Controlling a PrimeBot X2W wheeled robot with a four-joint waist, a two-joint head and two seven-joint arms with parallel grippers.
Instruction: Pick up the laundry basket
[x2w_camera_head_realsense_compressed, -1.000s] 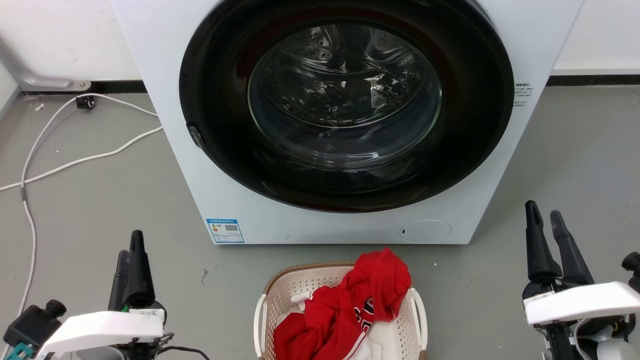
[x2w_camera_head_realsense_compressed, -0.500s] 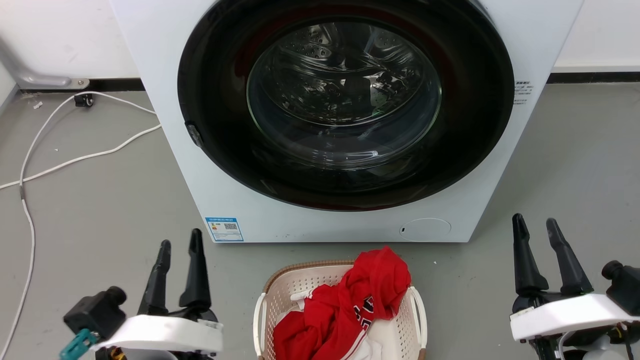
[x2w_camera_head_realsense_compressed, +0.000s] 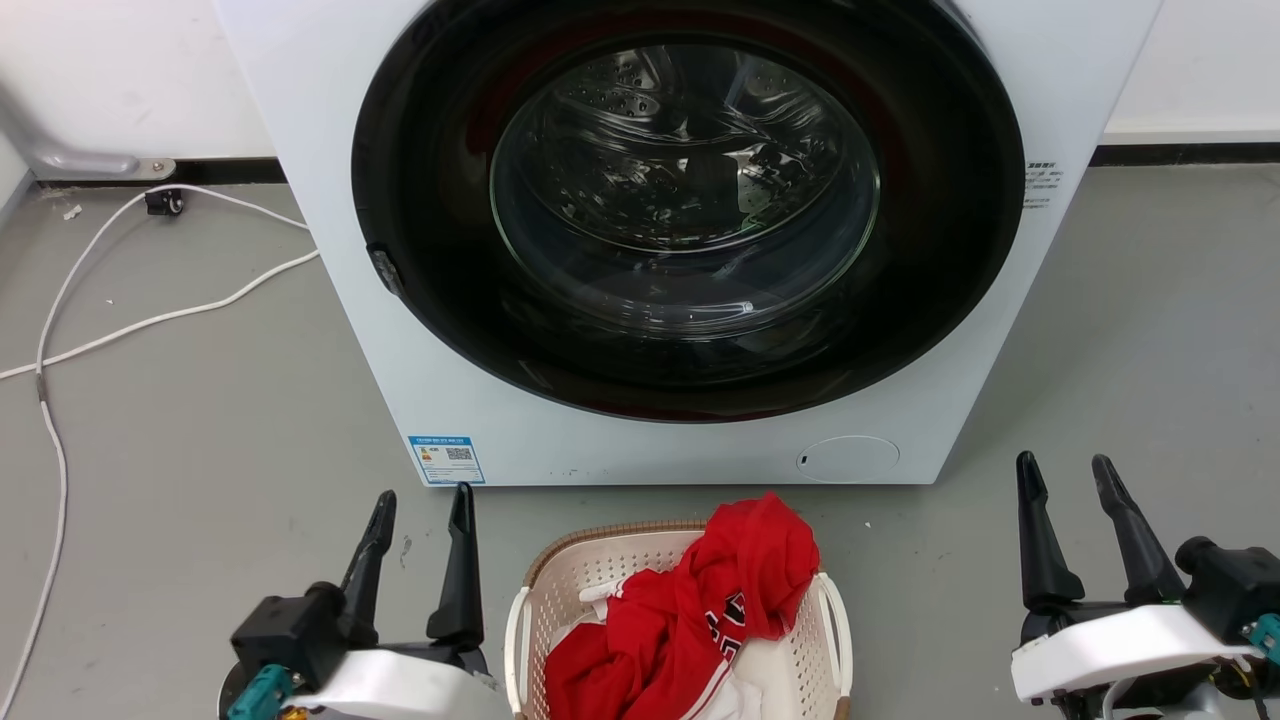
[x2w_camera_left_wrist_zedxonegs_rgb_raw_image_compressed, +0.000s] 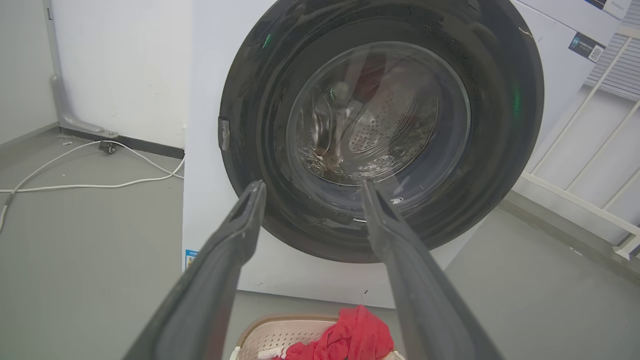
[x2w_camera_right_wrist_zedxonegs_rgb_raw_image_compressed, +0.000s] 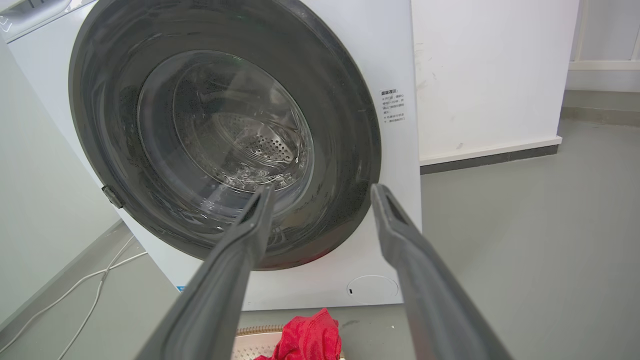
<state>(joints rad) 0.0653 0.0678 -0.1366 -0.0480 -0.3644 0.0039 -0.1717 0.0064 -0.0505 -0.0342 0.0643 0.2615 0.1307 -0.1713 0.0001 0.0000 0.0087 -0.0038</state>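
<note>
The laundry basket (x2w_camera_head_realsense_compressed: 600, 585) is cream-white with a brown woven-look rim and white loop handles. It stands on the floor just in front of the washer, at the bottom centre of the head view. A red garment (x2w_camera_head_realsense_compressed: 730, 590) is heaped in it and spills over the right side. My left gripper (x2w_camera_head_realsense_compressed: 423, 495) is open and empty, close beside the basket's left side, fingers pointing at the washer. My right gripper (x2w_camera_head_realsense_compressed: 1063, 462) is open and empty, well off to the basket's right. The basket's far rim also appears below my left gripper (x2w_camera_left_wrist_zedxonegs_rgb_raw_image_compressed: 312, 184) and my right gripper (x2w_camera_right_wrist_zedxonegs_rgb_raw_image_compressed: 324, 188).
A white front-loading washer (x2w_camera_head_realsense_compressed: 330, 250) with a shut, dark-ringed glass door stands right behind the basket. A white cable (x2w_camera_head_realsense_compressed: 150, 320) snakes over the grey floor at the left. A white railing (x2w_camera_left_wrist_zedxonegs_rgb_raw_image_compressed: 590, 150) stands to the washer's right.
My left gripper has swung right, toward the basket's left side, and its fingers now show spread. My right gripper has sunk lower and shifted slightly left. The basket has not moved.
</note>
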